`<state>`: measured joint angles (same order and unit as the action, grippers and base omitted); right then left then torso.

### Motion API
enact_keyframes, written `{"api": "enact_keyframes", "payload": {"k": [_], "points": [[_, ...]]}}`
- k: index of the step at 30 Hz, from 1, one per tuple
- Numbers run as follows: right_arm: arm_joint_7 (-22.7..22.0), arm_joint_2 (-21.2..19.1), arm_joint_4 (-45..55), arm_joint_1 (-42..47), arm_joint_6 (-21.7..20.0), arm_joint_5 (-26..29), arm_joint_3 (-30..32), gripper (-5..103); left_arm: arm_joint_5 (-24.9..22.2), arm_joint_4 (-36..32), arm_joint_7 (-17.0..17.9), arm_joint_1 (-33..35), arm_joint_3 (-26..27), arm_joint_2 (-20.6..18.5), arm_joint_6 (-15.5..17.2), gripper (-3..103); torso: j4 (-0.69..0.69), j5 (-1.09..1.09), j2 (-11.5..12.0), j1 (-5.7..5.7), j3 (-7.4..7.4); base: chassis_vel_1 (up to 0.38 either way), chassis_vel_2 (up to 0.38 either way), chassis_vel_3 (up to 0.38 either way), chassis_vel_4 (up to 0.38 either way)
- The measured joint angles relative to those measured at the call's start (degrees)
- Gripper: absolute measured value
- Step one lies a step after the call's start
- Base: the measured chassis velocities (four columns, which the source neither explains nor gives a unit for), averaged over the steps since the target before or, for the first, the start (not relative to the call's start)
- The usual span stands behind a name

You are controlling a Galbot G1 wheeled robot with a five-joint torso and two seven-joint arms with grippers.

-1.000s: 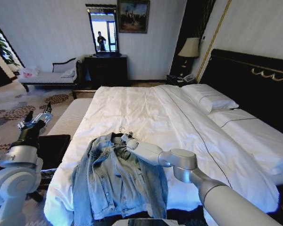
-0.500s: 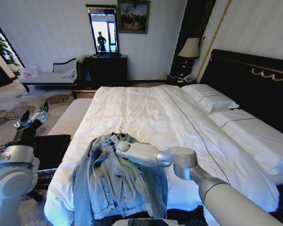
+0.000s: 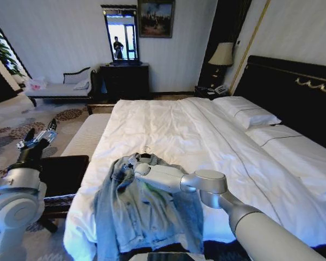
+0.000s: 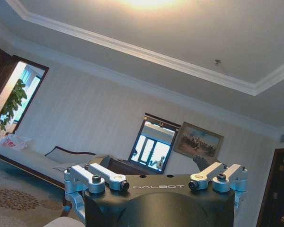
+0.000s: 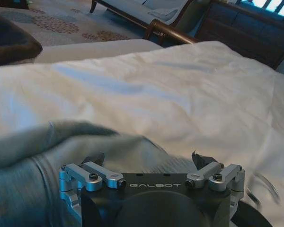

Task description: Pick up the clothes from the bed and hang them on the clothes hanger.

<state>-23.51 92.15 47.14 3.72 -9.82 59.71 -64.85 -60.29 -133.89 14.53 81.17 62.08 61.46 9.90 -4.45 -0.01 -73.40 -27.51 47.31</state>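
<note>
The light blue denim jacket (image 3: 146, 215) lies spread at the near end of the white bed (image 3: 168, 122), collar towards the dresser. My right gripper (image 3: 132, 162) is open at the collar. In the right wrist view its spread fingertips (image 5: 95, 159) rest just over the denim (image 5: 33, 170), with the gripper (image 5: 146, 160) low on the cloth. A thin metal hook of the clothes hanger (image 3: 146, 149) pokes out beyond the collar; the rest of the hanger is hidden. That hook (image 5: 269, 187) shows faintly on the sheet (image 5: 180, 85). My left gripper (image 3: 41, 132) is open and held up beside the bed.
A dark padded bench (image 3: 65, 168) stands left of the bed under my left arm. Pillows (image 3: 249, 113) and the black headboard (image 3: 293, 89) are at the right. A dresser (image 3: 125, 80), a chaise (image 3: 57, 89) and patterned carpet lie beyond.
The camera has shifted, so the whole picture slid a little right. My right gripper moved left along the collar and rose a little. The left arm stays raised.
</note>
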Motion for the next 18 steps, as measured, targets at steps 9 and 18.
{"api": "enact_keyframes", "payload": {"k": [9,18], "points": [[-5.7,0.0,-1.2,-0.5,-4.2,-2.3,0.9,100,0.1,-0.1,0.0,0.3,0.3,0.0,-0.1,100,-0.02,0.02,0.0,0.05,-0.01,0.078,0.075,-0.061,-0.059],[-8.8,0.0,-0.8,-1.8,-9.7,-3.0,2.4,100,-0.4,0.0,-0.1,0.6,1.6,-0.3,-0.3,100,-0.04,0.03,0.0,-0.02,0.02,-0.055,-0.046,0.017,0.006]]}}
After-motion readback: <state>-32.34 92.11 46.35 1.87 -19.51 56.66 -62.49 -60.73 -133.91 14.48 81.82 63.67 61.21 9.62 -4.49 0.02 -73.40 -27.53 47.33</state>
